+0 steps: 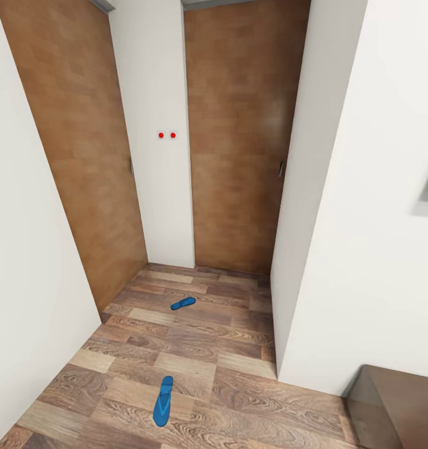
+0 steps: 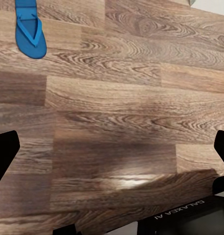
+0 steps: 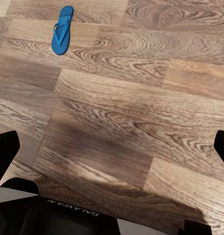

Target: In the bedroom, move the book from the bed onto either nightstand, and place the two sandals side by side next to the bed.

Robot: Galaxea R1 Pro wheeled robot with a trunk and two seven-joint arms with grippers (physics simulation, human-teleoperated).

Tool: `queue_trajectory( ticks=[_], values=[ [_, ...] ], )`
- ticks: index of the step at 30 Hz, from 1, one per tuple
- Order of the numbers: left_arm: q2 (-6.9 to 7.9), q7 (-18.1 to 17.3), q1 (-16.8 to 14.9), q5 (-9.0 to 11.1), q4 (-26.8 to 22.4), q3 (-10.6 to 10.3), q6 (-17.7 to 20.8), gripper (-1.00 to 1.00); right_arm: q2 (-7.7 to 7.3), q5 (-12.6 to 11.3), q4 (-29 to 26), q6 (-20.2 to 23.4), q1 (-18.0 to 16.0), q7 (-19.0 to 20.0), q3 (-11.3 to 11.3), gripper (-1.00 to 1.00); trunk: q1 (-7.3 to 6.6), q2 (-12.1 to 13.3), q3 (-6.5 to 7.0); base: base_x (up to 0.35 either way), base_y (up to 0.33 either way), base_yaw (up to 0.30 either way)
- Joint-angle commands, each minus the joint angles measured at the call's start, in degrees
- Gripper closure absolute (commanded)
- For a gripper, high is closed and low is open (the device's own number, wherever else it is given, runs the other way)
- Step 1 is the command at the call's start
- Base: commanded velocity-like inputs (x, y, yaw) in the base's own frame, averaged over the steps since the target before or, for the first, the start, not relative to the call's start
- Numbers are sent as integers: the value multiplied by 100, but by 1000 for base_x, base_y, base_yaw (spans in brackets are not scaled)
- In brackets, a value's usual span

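Wood-plank flooring (image 1: 226, 349) runs between white walls toward two brown doors (image 1: 238, 137), and both blue sandals lie on it well apart: the near sandal (image 1: 163, 400) lies lengthwise toward those doors, while the far sandal (image 1: 183, 303) sits crosswise nearer them. Each wrist view has dark fingertips at its outer edges over bare planks, so the left gripper (image 2: 112, 152) and right gripper (image 3: 112, 152) both look spread and empty. Approaching the near sandal first seems wise, lowering one arm along its length to pinch across the narrow sole.

Wood-plank floor (image 1: 226, 368); two blue sandals (image 1: 163, 400) (image 1: 183, 303) flat, well apart
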Motion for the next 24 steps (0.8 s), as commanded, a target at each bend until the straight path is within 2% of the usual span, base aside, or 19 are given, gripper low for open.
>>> queue_trajectory(
  ticks=[1, 24],
  values=[
    [3, -21, 2, 36, -4, 3, 4, -100, -6, -55, 5, -14, -3, 11, 28, -100, 0, -3, -4, 0, 0, 0],
    [9, -23, -4, 34, -112, 9, 43, -100, -5, -53, 59, -14, -3, 8, 26, -100, 0, -3, -4, 0, 0, 0]
  ],
)
